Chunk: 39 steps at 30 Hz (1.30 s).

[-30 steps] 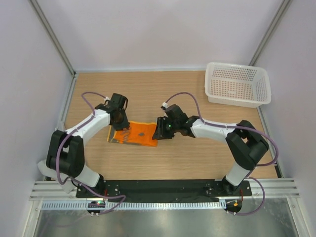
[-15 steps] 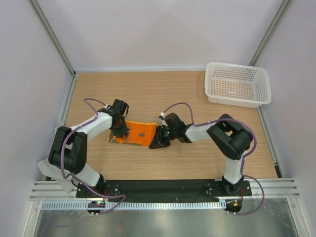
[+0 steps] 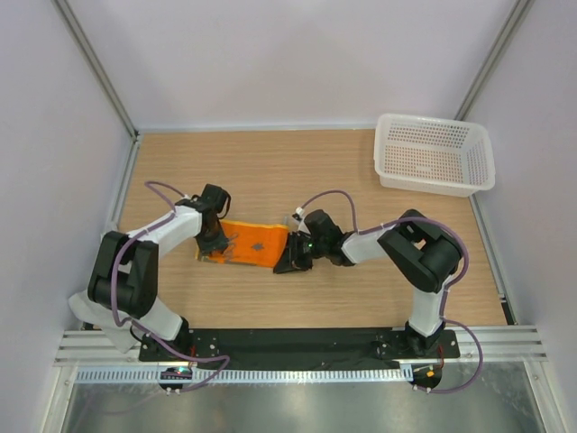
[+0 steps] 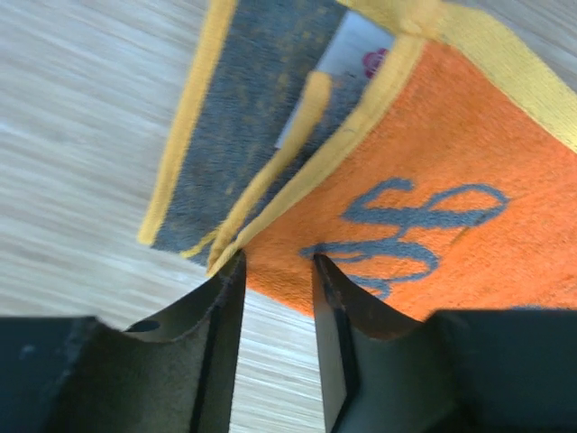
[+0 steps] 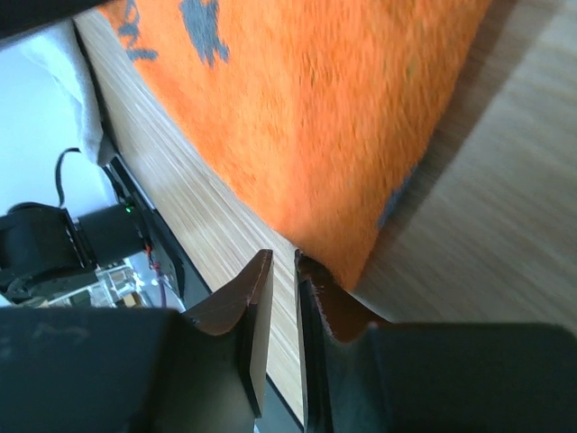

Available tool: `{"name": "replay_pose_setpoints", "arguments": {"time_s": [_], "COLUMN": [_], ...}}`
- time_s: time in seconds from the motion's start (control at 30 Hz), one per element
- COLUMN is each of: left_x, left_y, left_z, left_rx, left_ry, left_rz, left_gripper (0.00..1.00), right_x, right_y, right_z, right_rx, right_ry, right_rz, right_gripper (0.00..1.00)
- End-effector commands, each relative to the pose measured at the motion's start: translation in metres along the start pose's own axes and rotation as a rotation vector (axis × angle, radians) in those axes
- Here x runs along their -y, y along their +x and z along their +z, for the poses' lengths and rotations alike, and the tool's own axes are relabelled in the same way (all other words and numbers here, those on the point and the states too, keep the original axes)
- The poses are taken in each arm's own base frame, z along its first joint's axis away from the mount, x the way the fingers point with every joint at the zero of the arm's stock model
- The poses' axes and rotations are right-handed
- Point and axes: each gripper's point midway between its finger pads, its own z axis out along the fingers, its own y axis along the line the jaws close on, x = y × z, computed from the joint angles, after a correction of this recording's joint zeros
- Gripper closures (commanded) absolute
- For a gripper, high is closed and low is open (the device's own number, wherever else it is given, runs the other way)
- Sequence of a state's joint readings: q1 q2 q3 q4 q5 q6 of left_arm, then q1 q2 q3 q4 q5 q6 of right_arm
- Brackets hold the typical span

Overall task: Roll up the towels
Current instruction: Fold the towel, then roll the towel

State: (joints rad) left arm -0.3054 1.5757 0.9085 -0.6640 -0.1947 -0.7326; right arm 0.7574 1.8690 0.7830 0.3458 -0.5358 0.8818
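One of the towels, a small orange towel (image 3: 254, 242) with a yellow edge, lies flat on the wooden table between my two arms. In the left wrist view the orange towel (image 4: 442, 198) shows a blue print, and a dark grey underside is turned out at its left end. My left gripper (image 3: 215, 240) is down at that left end. Its jaws (image 4: 275, 266) stand apart astride the near edge, with bare wood between them. My right gripper (image 3: 287, 262) sits at the near right corner. Only a narrow slit shows between the right gripper's jaws (image 5: 284, 255), and the orange towel's (image 5: 315, 117) corner meets the tips.
A white perforated basket (image 3: 433, 155) stands at the back right of the table. White walls with metal posts close in the sides and back. The arms' black base rail (image 3: 306, 343) runs along the near edge.
Both grippers have come down and nearer, from above the towel to its near edge. The right arm has folded in and its jaws have narrowed. The towel has hardly shifted.
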Motion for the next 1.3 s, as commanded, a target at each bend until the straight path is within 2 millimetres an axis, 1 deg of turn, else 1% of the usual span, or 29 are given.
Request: {"name": "replay_pose_setpoints", "arguments": {"time_s": [0.0,0.03,0.07,0.13,0.17,0.2,0.23,0.27,0.3,0.33,0.37,0.4,0.43,0.47,0.5,0.53,0.57,0.6,0.63,0.67,0.7,0.73,0.77,0.83,0.87,0.9,0.97,1.13,1.27], "left_x": [-0.019,-0.025,-0.026,-0.030,-0.030,-0.029,-0.028,-0.027,-0.019,-0.011,-0.003,0.005,0.024,0.035,0.045,0.065,0.077,0.087,0.103,0.119,0.130,0.138,0.154,0.168,0.177,0.182,0.187,0.187,0.191], "left_y": [-0.021,-0.021,-0.027,-0.032,-0.035,-0.042,-0.043,-0.046,-0.053,-0.050,-0.050,-0.050,-0.044,-0.042,-0.037,-0.028,-0.022,-0.016,-0.012,0.003,0.008,0.018,0.026,0.039,0.045,0.053,0.059,0.072,0.083], "left_z": [-0.018,-0.021,-0.026,-0.033,-0.037,-0.045,-0.051,-0.056,-0.067,-0.075,-0.080,-0.085,-0.092,-0.095,-0.097,-0.100,-0.101,-0.100,-0.098,-0.099,-0.099,-0.089,-0.094,-0.088,-0.082,-0.080,-0.072,-0.059,-0.056], "left_rx": [0.083,0.085,0.103,0.125,0.135,0.175,0.192,0.222,0.265,0.296,0.314,0.328,0.347,0.358,0.363,0.366,0.368,0.364,0.360,0.359,0.358,0.341,0.345,0.321,0.310,0.301,0.289,0.256,0.252], "left_ry": [-0.100,-0.131,-0.139,-0.161,-0.159,-0.161,-0.168,-0.176,-0.164,-0.169,-0.159,-0.144,-0.115,-0.096,-0.082,-0.055,-0.036,-0.025,-0.016,0.005,0.013,-0.005,0.023,0.036,0.036,0.040,0.021,0.002,0.003], "left_rz": [-0.025,-0.023,-0.030,-0.027,-0.029,-0.027,-0.013,0.004,0.017,0.066,0.090,0.109,0.160,0.173,0.194,0.235,0.259,0.272,0.294,0.346,0.359,0.390,0.407,0.421,0.431,0.448,0.459,0.476,0.495], "left_gripper": [0.62,0.56,0.53,0.50,0.50,0.50,0.50,0.50,0.50,0.50,0.50,0.50,0.50,0.50,0.50,0.51,0.51,0.51,0.52,0.52,0.52,0.52,0.52,0.53,0.53,0.53,0.53,0.54,0.55], "right_x": [0.027,0.019,0.023,0.021,0.015,0.013,0.011,0.011,0.011,0.010,0.022,0.019,0.024,0.036,0.036,0.039,0.045,0.046,0.046,0.054,0.055,0.057,0.058,0.061,0.059,0.060,0.062,0.071,0.076], "right_y": [0.020,0.015,0.019,0.016,0.016,0.015,0.015,0.012,0.010,0.006,0.003,-0.006,-0.010,-0.018,-0.022,-0.025,-0.027,-0.028,-0.029,-0.033,-0.033,-0.033,-0.035,-0.038,-0.035,-0.037,-0.036,-0.033,-0.029], "right_z": [-0.014,-0.021,-0.027,-0.036,-0.047,-0.052,-0.057,-0.068,-0.074,-0.079,-0.089,-0.098,-0.104,-0.116,-0.123,-0.127,-0.133,-0.136,-0.139,-0.145,-0.147,-0.148,-0.149,-0.153,-0.152,-0.155,-0.158,-0.164,-0.160], "right_rx": [-0.034,-0.004,-0.012,0.010,0.021,0.029,0.037,0.061,0.075,0.100,0.129,0.177,0.201,0.238,0.262,0.273,0.281,0.285,0.293,0.316,0.318,0.319,0.323,0.336,0.315,0.326,0.324,0.323,0.312], "right_ry": [0.118,0.113,0.139,0.157,0.164,0.172,0.180,0.215,0.232,0.252,0.330,0.360,0.404,0.484,0.500,0.515,0.537,0.540,0.540,0.575,0.578,0.576,0.574,0.581,0.557,0.554,0.548,0.558,0.552], "right_rz": [-0.011,-0.048,-0.049,-0.074,-0.100,-0.110,-0.121,-0.137,-0.145,-0.152,-0.138,-0.140,-0.129,-0.104,-0.092,-0.079,-0.057,-0.049,-0.042,-0.026,-0.016,-0.004,0.005,0.024,0.037,0.047,0.054,0.072,0.087], "right_gripper": [0.75,0.74,0.73,0.68,0.67,0.65,0.64,0.62,0.61,0.59,0.59,0.58,0.57,0.56,0.57,0.57,0.57,0.57,0.57,0.57,0.57,0.57,0.57,0.57,0.57,0.57,0.57,0.56,0.57]}}
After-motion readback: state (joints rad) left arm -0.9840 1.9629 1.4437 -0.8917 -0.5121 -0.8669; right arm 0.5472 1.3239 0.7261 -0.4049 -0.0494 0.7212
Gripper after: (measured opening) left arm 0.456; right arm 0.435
